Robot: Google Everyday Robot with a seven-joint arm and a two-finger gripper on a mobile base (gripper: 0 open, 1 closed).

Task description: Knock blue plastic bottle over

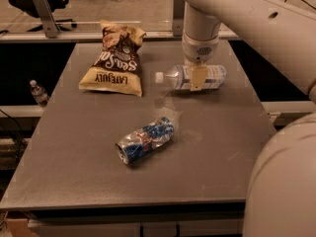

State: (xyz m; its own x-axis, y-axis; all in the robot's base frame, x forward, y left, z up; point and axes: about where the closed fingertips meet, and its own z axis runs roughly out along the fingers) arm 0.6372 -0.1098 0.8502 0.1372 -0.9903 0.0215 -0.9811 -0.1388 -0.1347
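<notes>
The blue plastic bottle (190,78) lies on its side on the dark grey table (89,167), white cap pointing left, at the back right of the tabletop. My gripper (198,78) hangs straight down from the white arm right over the bottle's middle, its tan finger in front of the label.
A brown and yellow chip bag (116,60) lies at the back left. A crushed blue-and-silver can (144,139) lies near the table's middle. A small bottle with a white cap (38,93) stands just left of the table. Office chairs stand beyond the far edge.
</notes>
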